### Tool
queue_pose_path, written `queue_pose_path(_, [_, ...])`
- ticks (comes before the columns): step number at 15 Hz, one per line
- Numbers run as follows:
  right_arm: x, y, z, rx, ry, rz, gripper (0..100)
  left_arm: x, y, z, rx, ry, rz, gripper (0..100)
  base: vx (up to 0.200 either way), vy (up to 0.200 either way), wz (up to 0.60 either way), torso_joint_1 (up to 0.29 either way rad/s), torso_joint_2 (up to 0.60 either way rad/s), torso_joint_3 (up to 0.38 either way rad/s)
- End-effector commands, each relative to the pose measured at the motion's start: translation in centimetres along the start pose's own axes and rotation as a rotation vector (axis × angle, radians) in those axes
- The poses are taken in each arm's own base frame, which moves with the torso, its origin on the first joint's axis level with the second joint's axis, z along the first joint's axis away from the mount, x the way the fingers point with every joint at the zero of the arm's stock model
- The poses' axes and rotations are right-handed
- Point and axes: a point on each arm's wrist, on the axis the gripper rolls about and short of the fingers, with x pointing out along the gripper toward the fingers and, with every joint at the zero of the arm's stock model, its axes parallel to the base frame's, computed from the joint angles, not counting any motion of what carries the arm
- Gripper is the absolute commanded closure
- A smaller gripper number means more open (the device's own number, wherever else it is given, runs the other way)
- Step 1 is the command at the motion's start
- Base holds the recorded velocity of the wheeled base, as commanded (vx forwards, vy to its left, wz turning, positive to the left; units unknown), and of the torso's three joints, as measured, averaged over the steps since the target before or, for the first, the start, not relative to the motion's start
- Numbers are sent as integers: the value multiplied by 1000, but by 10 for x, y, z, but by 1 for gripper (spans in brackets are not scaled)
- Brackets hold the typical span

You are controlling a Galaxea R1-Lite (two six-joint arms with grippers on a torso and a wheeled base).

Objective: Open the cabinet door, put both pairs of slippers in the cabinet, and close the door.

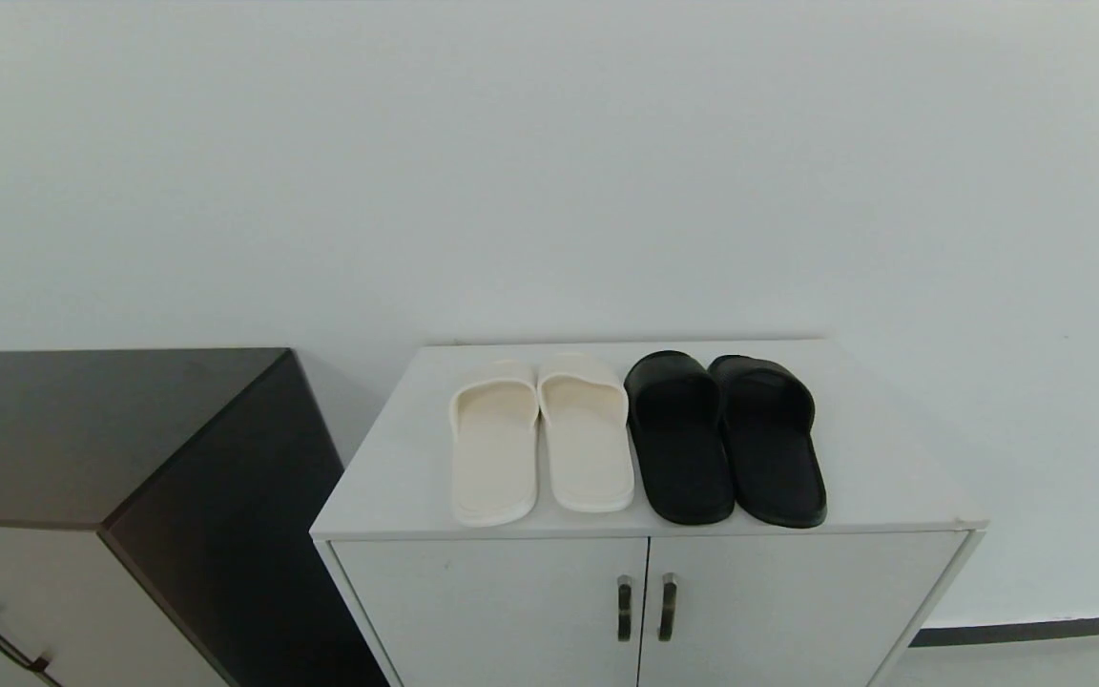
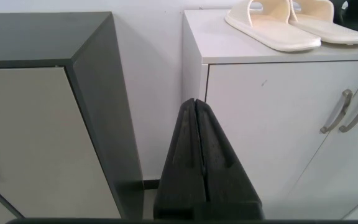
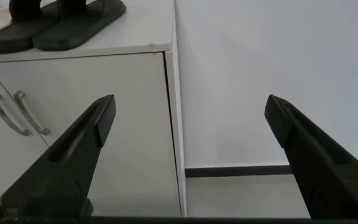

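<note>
Left end effector [image 2: 196, 102]: pressed together.
Right end effector [image 3: 190, 102]: spread.
Risk: yanking the door [image 1: 492, 611], I could shake slippers [image 1: 494, 448] off the 6 o'clock edge.

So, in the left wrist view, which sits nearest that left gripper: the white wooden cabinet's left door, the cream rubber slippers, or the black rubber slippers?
From the shut left gripper:
1. White cabinet's left door, just ahead.
2. Cream rubber slippers, on the cabinet top's left half.
3. Black rubber slippers, beyond the cream pair, on the right half.
</note>
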Motion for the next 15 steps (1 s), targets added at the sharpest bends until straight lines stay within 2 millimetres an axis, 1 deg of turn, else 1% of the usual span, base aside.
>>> queue_pose_path(1, [0, 0, 0, -9, 1, 3, 0, 0, 0, 0, -2, 0, 1, 100, 0, 0, 0, 0, 0, 0])
queue_pose_path(2, [0, 0, 0, -10, 1, 3, 0, 0, 0, 0, -5, 0, 1, 100, 0, 0, 0, 0, 0, 0])
queue_pose_path(3, [-1, 0, 5, -3, -23, 9, 0, 0, 0, 0, -6, 0, 1, 100, 0, 0, 0, 0, 0, 0])
queue_pose_path(4, [-8, 1, 39, 52, -116, 35, 0, 0, 0, 0, -8, 0, 1, 100, 0, 0, 0, 0, 0, 0])
queue_pose_path(5, [-16, 2, 102, 183, -172, 71, 0, 0, 0, 0, -8, 0, 1, 100, 0, 0, 0, 0, 0, 0])
queue_pose_path(6, [-9, 3, 124, 173, -100, 110, 0, 0, 0, 0, -5, 0, -1, 100, 0, 0, 0, 0, 0, 0])
queue_pose_path(8, [20, 7, 125, 122, 74, 269, 0, 0, 0, 0, -3, 0, -1, 100, 0, 0, 0, 0, 0, 0])
queue_pose_path(9, [34, 9, 127, 121, 138, 319, 0, 0, 0, 0, -3, 1, -4, 100, 0, 0, 0, 0, 0, 0])
queue_pose_path(11, [58, 11, 138, 128, 202, 374, 0, 0, 0, 0, -3, 1, -2, 100, 0, 0, 0, 0, 0, 0])
queue_pose_path(12, [73, 16, 147, 138, 243, 434, 0, 0, 0, 0, -3, 0, -2, 100, 0, 0, 0, 0, 0, 0])
queue_pose_path(13, [78, 19, 150, 142, 262, 466, 0, 0, 0, 0, -3, 1, -4, 100, 0, 0, 0, 0, 0, 0])
queue_pose_path(14, [102, 35, 159, 136, 336, 535, 0, 0, 0, 0, -3, 0, -4, 100, 0, 0, 0, 0, 0, 0])
queue_pose_path(15, [121, 56, 163, 162, 397, 516, 0, 0, 0, 0, -3, 1, -4, 100, 0, 0, 0, 0, 0, 0])
